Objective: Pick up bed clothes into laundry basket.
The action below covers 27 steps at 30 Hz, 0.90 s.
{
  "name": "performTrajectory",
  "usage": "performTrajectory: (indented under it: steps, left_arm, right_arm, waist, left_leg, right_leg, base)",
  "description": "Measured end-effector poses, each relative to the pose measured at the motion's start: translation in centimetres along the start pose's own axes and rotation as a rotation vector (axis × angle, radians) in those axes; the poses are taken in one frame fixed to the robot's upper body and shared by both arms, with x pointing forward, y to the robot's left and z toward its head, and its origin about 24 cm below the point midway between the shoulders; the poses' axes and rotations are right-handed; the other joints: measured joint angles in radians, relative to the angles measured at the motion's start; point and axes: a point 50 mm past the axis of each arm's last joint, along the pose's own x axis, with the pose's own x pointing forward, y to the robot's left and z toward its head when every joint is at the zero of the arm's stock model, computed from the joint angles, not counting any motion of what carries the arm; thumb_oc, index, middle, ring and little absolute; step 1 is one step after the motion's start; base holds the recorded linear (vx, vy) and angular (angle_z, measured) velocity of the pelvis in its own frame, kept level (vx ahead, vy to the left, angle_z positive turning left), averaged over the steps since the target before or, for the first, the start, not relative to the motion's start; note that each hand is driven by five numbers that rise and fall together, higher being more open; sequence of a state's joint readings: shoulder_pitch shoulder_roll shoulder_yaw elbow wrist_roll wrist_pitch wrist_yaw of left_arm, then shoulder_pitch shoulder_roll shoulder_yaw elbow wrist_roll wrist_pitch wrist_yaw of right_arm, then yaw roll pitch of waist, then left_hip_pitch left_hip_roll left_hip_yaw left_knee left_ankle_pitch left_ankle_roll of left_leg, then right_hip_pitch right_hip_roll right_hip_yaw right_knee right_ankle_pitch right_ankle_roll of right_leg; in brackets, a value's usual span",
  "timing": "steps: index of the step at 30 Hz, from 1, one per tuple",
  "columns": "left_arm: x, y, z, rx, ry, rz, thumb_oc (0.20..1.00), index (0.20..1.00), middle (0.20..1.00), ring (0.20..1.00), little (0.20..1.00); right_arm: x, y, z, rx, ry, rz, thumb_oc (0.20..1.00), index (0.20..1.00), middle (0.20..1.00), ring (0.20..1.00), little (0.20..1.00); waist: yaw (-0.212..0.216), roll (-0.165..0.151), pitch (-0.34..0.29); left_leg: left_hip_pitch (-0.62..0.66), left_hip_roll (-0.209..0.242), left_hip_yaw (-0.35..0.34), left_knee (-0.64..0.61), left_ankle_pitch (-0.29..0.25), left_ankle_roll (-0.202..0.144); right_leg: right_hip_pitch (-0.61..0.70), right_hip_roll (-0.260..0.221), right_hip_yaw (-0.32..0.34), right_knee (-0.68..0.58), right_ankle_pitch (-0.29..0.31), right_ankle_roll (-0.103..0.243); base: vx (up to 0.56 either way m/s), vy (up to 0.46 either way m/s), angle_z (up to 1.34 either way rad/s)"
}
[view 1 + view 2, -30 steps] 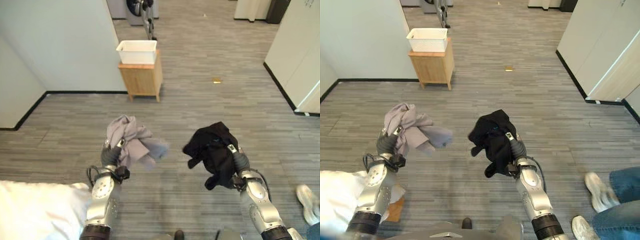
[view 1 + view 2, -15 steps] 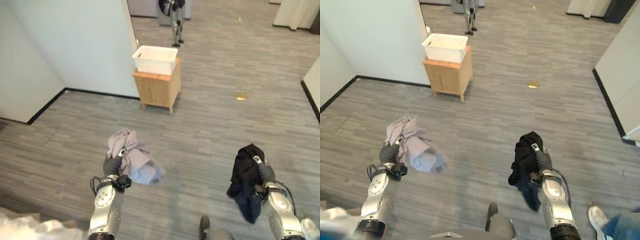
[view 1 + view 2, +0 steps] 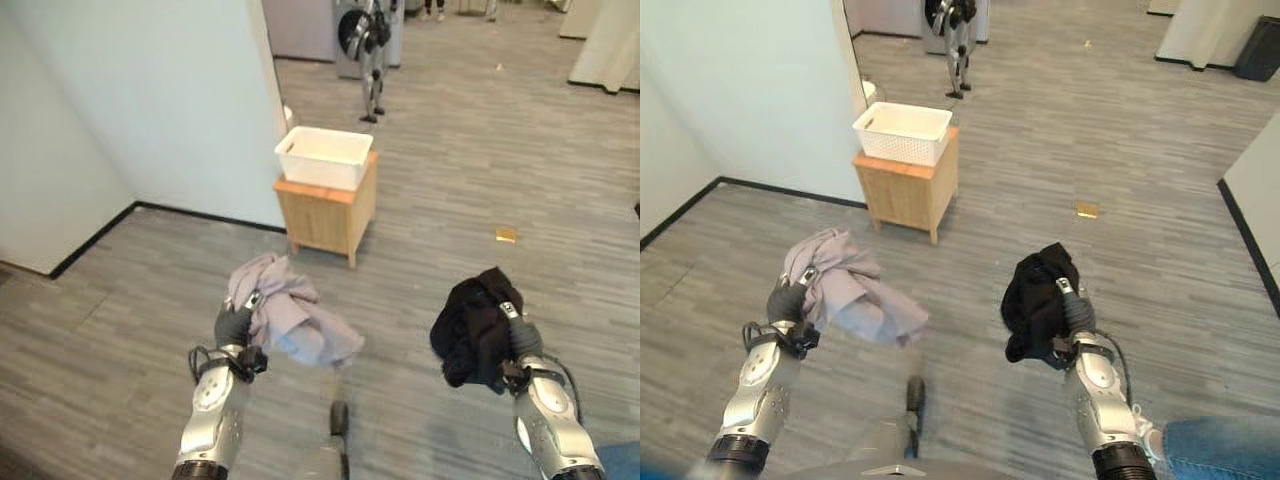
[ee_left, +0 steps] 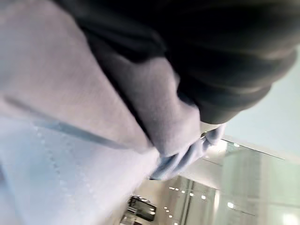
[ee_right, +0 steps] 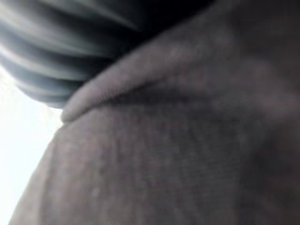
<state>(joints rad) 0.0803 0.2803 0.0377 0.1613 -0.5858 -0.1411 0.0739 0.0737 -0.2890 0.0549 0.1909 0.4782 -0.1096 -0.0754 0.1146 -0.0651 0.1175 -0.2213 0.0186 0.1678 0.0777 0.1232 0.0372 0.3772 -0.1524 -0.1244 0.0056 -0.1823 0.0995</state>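
My left hand [image 3: 233, 324] is shut on a bunched grey garment [image 3: 291, 313] that hangs to the right of it above the floor; the same grey cloth [image 4: 84, 140] covers the left wrist view. My right hand [image 3: 520, 343] is shut on a crumpled black garment [image 3: 470, 325], held up at the right; the black cloth [image 5: 187, 154] lies right against the right wrist camera. A white laundry basket [image 3: 323, 157] stands on a small wooden cabinet [image 3: 327, 212] ahead of me, by the corner of a white wall.
A white wall [image 3: 150, 100] runs along the left with a black skirting. Another robot [image 3: 372, 40] stands by a grey machine down the corridor. A small yellow tag [image 3: 506, 234] lies on the grey plank floor. A person's blue-clad leg [image 3: 1220, 452] shows at the bottom right.
The camera has moved forward and the basket on its cabinet now looks nearer. The white bed at the lower left has dropped out of sight. Both hands still hold their garments.
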Motion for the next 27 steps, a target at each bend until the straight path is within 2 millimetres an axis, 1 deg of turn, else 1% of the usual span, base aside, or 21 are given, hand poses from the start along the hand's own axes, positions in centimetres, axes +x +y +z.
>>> performTrajectory:
  steps: [1, 2, 3, 4, 5, 6, 7, 8, 10, 11, 12, 14, 15, 16, 17, 19, 21, 24, 25, 26, 27]
  left_arm:
    - [0.0, 0.3, 0.0, 0.004, 0.005, 0.009, 0.200, 0.200, 0.200, 0.200, 0.200]
    - [0.1, 0.3, 0.1, 0.005, 0.000, 0.010, 0.200, 0.200, 0.200, 0.200, 0.200]
    - [0.2, 0.0, -0.1, 0.001, 0.012, 0.006, 0.200, 0.200, 0.200, 0.200, 0.200]
    - [0.2, 0.0, -0.1, 0.004, 0.017, 0.001, 0.200, 0.200, 0.200, 0.200, 0.200]
    - [0.3, -0.4, -0.1, 0.011, 0.016, -0.015, 0.200, 0.200, 0.200, 0.200, 0.200]
    - [0.5, -0.5, 0.0, 0.020, 0.013, -0.016, 0.200, 0.200, 0.200, 0.200, 0.200]
    - [0.4, -0.5, -0.2, 0.029, 0.027, -0.021, 0.200, 0.200, 0.200, 0.200, 0.200]
    - [0.2, -0.5, -0.3, 0.038, 0.030, -0.027, 0.200, 0.200, 0.200, 0.200, 0.200]
    - [0.3, -0.5, 0.3, 0.043, 0.007, -0.029, 0.200, 0.200, 0.200, 0.200, 0.200]
    - [0.2, -0.6, 0.9, 0.047, -0.015, -0.042, 0.200, 0.200, 0.200, 0.200, 0.200]
    - [0.2, -0.7, 1.1, 0.050, -0.022, -0.051, 0.200, 0.200, 0.200, 0.200, 0.200]
    - [0.1, -0.5, 0.8, 0.055, -0.010, -0.053, 0.200, 0.200, 0.200, 0.200, 0.200]
    - [-0.2, -0.2, 0.7, 0.060, -0.001, -0.048, 0.200, 0.200, 0.200, 0.200, 0.200]
    - [-0.2, -0.2, 0.5, 0.058, 0.005, -0.047, 0.200, 0.200, 0.200, 0.200, 0.200]
    - [-0.2, 0.0, 0.3, 0.058, 0.014, -0.041, 0.200, 0.200, 0.200, 0.200, 0.200]
    - [-0.5, 0.2, -0.2, 0.057, 0.032, -0.034, 0.200, 0.200, 0.200, 0.200, 0.200]
    - [-0.6, 0.4, -0.7, 0.052, 0.050, -0.026, 0.200, 0.200, 0.200, 0.200, 0.200]
    - [-0.9, 0.6, -1.3, 0.055, 0.077, -0.037, 0.200, 0.200, 0.200, 0.200, 0.200]
    - [-0.9, 0.5, -1.3, 0.054, 0.077, -0.041, 0.200, 0.200, 0.200, 0.200, 0.200]
    - [-1.1, 0.0, -1.8, 0.028, 0.085, -0.044, 0.200, 0.200, 0.200, 0.200, 0.200]
    - [-1.0, -0.6, -1.7, 0.014, 0.079, -0.059, 0.200, 0.200, 0.200, 0.200, 0.200]
  right_arm:
    - [-0.3, 0.3, -0.6, 0.018, 0.016, -0.003, 0.200, 0.200, 0.200, 0.200, 0.200]
    - [-0.3, 0.6, -0.7, 0.023, 0.017, 0.001, 0.200, 0.200, 0.200, 0.200, 0.200]
    - [-0.2, 0.9, -0.4, 0.020, 0.006, 0.007, 0.200, 0.200, 0.200, 0.200, 0.200]
    - [-0.4, 0.9, -0.4, 0.019, 0.004, 0.010, 0.200, 0.200, 0.200, 0.200, 0.200]
    - [-0.5, 0.9, -0.4, 0.013, 0.004, 0.011, 0.200, 0.200, 0.200, 0.200, 0.200]
    - [-0.1, 1.3, -0.2, 0.015, -0.006, 0.018, 0.200, 0.200, 0.200, 0.200, 0.200]
    - [0.1, 1.3, 0.2, 0.015, -0.018, 0.015, 0.200, 0.200, 0.200, 0.200, 0.200]
    - [-0.1, 1.3, 0.0, 0.000, -0.010, 0.023, 0.200, 0.200, 0.200, 0.200, 0.200]
    - [-0.1, 1.3, 0.6, -0.006, -0.030, 0.033, 0.200, 0.200, 0.200, 0.200, 0.200]
    - [-0.2, 1.0, 0.7, -0.019, -0.033, 0.041, 0.200, 0.200, 0.200, 0.200, 0.200]
    - [-0.2, 0.8, 0.8, -0.029, -0.032, 0.044, 0.200, 0.200, 0.200, 0.200, 0.200]
    - [-0.5, 0.3, 0.5, -0.042, -0.020, 0.036, 0.200, 0.200, 0.200, 0.200, 0.200]
    - [-0.6, 0.1, 0.4, -0.040, -0.014, 0.029, 0.200, 0.200, 0.200, 0.200, 0.200]
    - [-0.7, 0.0, 0.3, -0.041, -0.010, 0.024, 0.200, 0.200, 0.200, 0.200, 0.200]
    - [-0.8, -0.1, 0.2, -0.039, -0.008, 0.022, 0.200, 0.200, 0.200, 0.200, 0.200]
    - [-0.7, -0.1, 0.2, -0.034, -0.008, 0.018, 0.200, 0.200, 0.200, 0.200, 0.200]
    - [-0.7, -0.2, 0.2, -0.029, -0.008, 0.009, 0.200, 0.200, 0.200, 0.200, 0.200]
    - [-1.1, -0.5, -0.8, -0.020, 0.029, -0.011, 0.200, 0.200, 0.200, 0.200, 0.200]
    - [-1.2, -0.7, -1.1, -0.021, 0.040, -0.018, 0.200, 0.200, 0.200, 0.200, 0.200]
    - [-1.5, -1.3, -1.3, -0.027, 0.052, -0.039, 0.200, 0.200, 0.200, 0.200, 0.200]
    - [-1.7, -1.7, -1.4, -0.029, 0.059, -0.052, 0.200, 0.200, 0.200, 0.200, 0.200]
  waist:
    - [0.009, -0.030, -0.021]
    - [0.012, -0.043, -0.027]
    - [0.021, -0.034, -0.024]
    - [0.020, -0.033, -0.029]
    - [0.014, -0.038, -0.038]
    - [0.015, -0.035, -0.014]
    - [-0.009, -0.009, -0.002]
    - [-0.040, 0.021, -0.015]
    - [-0.038, 0.044, -0.012]
    - [-0.059, 0.048, -0.009]
    - [-0.059, 0.049, -0.007]
    - [-0.077, 0.043, -0.005]
    - [-0.084, 0.026, -0.012]
    - [-0.089, 0.025, -0.008]
    - [-0.092, 0.012, -0.011]
    - [-0.091, -0.003, -0.009]
    - [-0.091, -0.004, -0.007]
    - [-0.132, -0.016, -0.011]
    - [-0.135, -0.021, -0.015]
    - [-0.141, 0.018, -0.021]
    - [-0.142, 0.038, -0.032]
  left_leg:
    - [0.014, -0.017, 0.018, 0.002, -0.022, 0.021]
    - [0.034, -0.030, 0.033, -0.007, -0.046, 0.025]
    - [0.071, -0.033, 0.046, -0.017, -0.043, 0.049]
    - [0.089, -0.044, 0.053, -0.027, -0.051, 0.056]
    - [0.124, -0.078, 0.060, -0.039, -0.118, 0.055]
    - [0.171, -0.086, 0.076, -0.042, -0.125, 0.087]
    - [0.200, -0.090, 0.052, -0.052, -0.106, 0.103]
    - [0.234, -0.094, 0.029, -0.075, -0.149, 0.125]
    - [0.259, -0.095, 0.025, -0.092, -0.151, 0.125]
    - [0.282, -0.096, -0.006, -0.098, -0.168, 0.113]
    - [0.293, -0.095, -0.017, -0.099, -0.175, 0.103]
    - [0.333, -0.103, -0.053, -0.109, -0.190, 0.084]
    - [0.354, -0.102, -0.050, -0.117, -0.179, 0.089]
    - [0.366, -0.105, -0.067, -0.129, -0.194, 0.073]
    - [0.380, -0.105, -0.070, -0.140, -0.194, 0.077]
    - [0.413, -0.104, -0.077, -0.167, -0.200, 0.070]
    - [0.437, -0.092, -0.084, -0.167, -0.234, 0.054]
    - [0.511, -0.062, -0.136, -0.168, -0.295, 0.001]
    - [0.527, -0.058, -0.147, -0.169, -0.301, -0.010]
    - [0.557, -0.001, -0.160, -0.167, -0.318, -0.038]
    - [0.554, 0.040, -0.163, -0.141, -0.327, -0.054]
  right_leg:
    - [-0.009, -0.028, 0.003, 0.036, 0.016, 0.002]
    - [-0.033, -0.038, 0.006, 0.089, 0.029, 0.011]
    - [-0.123, -0.078, 0.011, 0.317, 0.020, 0.035]
    - [-0.153, -0.095, 0.012, 0.385, 0.015, 0.051]
    - [-0.196, -0.123, 0.020, 0.449, 0.092, 0.060]
    - [-0.289, -0.162, 0.008, 0.657, 0.164, 0.087]
    - [-0.366, -0.205, -0.023, 0.813, 0.196, 0.071]
    - [-0.498, -0.243, -0.066, 0.875, 0.142, 0.073]
    - [-0.595, -0.292, -0.179, 0.829, 0.119, 0.059]
    - [-0.642, -0.279, -0.222, 0.709, 0.116, 0.069]
    - [-0.652, -0.264, -0.226, 0.626, 0.118, 0.067]
    - [-0.676, -0.211, -0.207, 0.493, 0.140, 0.068]
    - [-0.655, -0.167, -0.149, 0.378, 0.168, 0.061]
    - [-0.662, -0.142, -0.123, 0.334, 0.182, 0.067]
    - [-0.649, -0.108, -0.093, 0.232, 0.210, 0.066]
    - [-0.625, -0.070, -0.090, 0.047, 0.275, 0.058]
    - [-0.610, -0.048, -0.105, -0.070, 0.320, 0.066]
    - [-0.546, -0.035, -0.141, -0.106, 0.328, 0.076]
    - [-0.531, -0.035, -0.136, -0.104, 0.362, 0.058]
    - [-0.507, 0.009, -0.136, -0.085, 0.393, 0.047]
    - [-0.489, 0.048, -0.136, -0.079, 0.406, 0.019]
  base:
    - [0.49, 0.308, -0.38]
    - [0.32, 0.219, -0.37]
    - [0.31, 0.319, -0.23]
    - [0.42, 0.455, -0.10]
    - [0.57, 0.559, -0.03]
    - [0.46, 0.359, 0.24]
    - [0.49, 0.233, 0.50]
    - [0.51, 0.157, 0.52]
    - [0.42, 0.013, 0.34]
    - [0.37, -0.062, 0.46]
    - [0.38, -0.102, 0.70]
    - [0.38, -0.107, 0.58]
    - [0.38, -0.095, 0.40]
    - [0.42, -0.098, 0.45]
    - [0.45, -0.097, 0.27]
    - [0.46, -0.104, 0.06]
    - [0.42, -0.121, -0.06]
    - [0.43, -0.159, 0.36]
    - [0.37, -0.176, 0.57]
    - [0.35, -0.184, 0.48]
    - [0.38, -0.204, 0.33]
